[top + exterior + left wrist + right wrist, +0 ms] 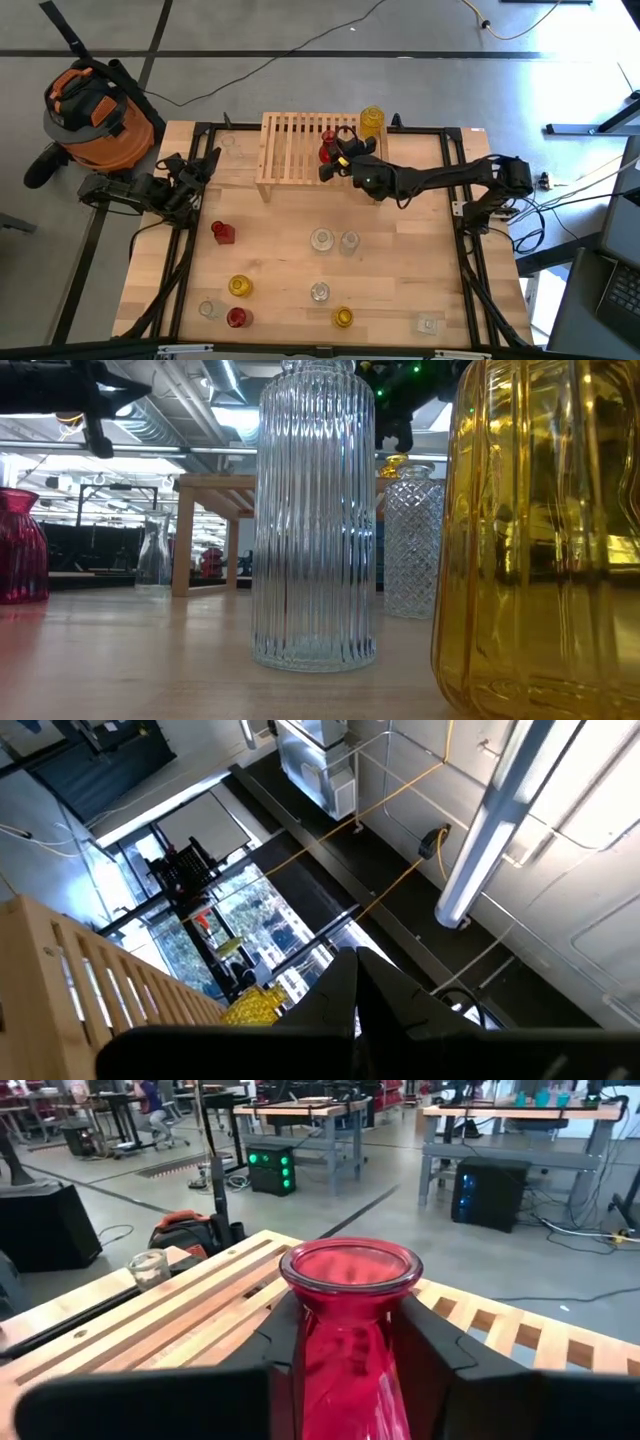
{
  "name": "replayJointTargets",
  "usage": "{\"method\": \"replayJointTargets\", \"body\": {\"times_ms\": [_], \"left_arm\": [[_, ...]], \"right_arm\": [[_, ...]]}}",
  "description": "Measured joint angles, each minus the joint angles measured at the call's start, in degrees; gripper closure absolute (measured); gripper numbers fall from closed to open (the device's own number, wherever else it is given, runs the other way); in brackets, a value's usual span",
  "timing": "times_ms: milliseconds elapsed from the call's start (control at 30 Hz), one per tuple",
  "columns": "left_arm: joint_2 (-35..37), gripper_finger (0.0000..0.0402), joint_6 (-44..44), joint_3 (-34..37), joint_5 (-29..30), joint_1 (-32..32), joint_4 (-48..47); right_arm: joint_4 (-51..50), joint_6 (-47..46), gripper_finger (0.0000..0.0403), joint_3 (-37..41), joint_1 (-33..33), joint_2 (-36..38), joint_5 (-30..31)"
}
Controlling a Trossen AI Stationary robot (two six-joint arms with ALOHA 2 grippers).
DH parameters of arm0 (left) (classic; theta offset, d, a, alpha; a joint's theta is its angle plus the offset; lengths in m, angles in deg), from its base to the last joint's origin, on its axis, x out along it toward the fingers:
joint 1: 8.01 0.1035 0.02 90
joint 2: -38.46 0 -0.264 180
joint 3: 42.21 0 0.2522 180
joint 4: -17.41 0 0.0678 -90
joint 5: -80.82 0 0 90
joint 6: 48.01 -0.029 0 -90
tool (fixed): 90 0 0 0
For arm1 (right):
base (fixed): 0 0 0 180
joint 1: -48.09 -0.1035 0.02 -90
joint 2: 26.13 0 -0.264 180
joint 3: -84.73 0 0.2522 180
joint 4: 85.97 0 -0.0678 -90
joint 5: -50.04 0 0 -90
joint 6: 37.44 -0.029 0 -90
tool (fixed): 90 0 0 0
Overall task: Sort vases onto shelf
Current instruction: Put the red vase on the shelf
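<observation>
Both arms are dark, jointed and slim, black cables trailing, right gripper [337,152] fingers broad, matte black.

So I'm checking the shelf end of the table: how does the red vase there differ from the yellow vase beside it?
The red vase sits between the right gripper's jaws over the shelf's slats; the yellow vase stands free at the shelf's far right corner, untouched. In the high view the red vase is partly covered by the gripper, while the yellow vase shows whole. Both are translucent glass and upright.
</observation>
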Motion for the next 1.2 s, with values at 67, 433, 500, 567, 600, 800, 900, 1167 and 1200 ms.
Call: {"method": "replayJointTargets", "body": {"times_ms": [67,433,500,567,600,800,900,1167,1200], "left_arm": [[0.0,0.0401,0.02,0.0,-0.55,0.0,-0.01],[0.0,0.0401,0.06,0.0,-1.8,0.0,0.0],[0.0,0.0401,0.09,0.0,-1.92,0.0,0.01],[0.01,0.0401,0.09,0.0,-2.61,0.0,-0.01],[0.0,0.0401,0.11,0.0,-2.94,0.01,0.0],[0.0,0.0401,0.12,0.0,-3.53,0.02,-0.01],[0.02,0.0401,0.13,0.0,-3.51,0.02,-0.02],[0.0,0.0401,1.11,0.0,-3.51,0.02,-0.05],[0.01,0.0401,1.26,0.0,-3.52,0.02,-0.04]], "right_arm": [[-0.02,0.02,0.0302,0.0,0.0,0.0,0.77],[0.44,0.17,0.0177,0.07,0.02,0.92,3.53],[1.19,0.17,0.0164,0.07,0.0,2.45,4.03],[1.36,0.17,0.0159,0.07,-0.05,4.22,4.06],[1.34,0.17,0.0159,0.07,-0.35,5.09,3.83],[0.12,-0.17,0.0194,0.03,-3.01,7.54,1.14],[-4.95,-6.1,0.0235,0.02,-4.14,6.56,-4.67],[-8.61,-13.16,0.0392,0.07,-5.46,2.5,-2.85],[-8.69,-13.25,0.039,0.07,-4.94,2.04,-2.71]]}}
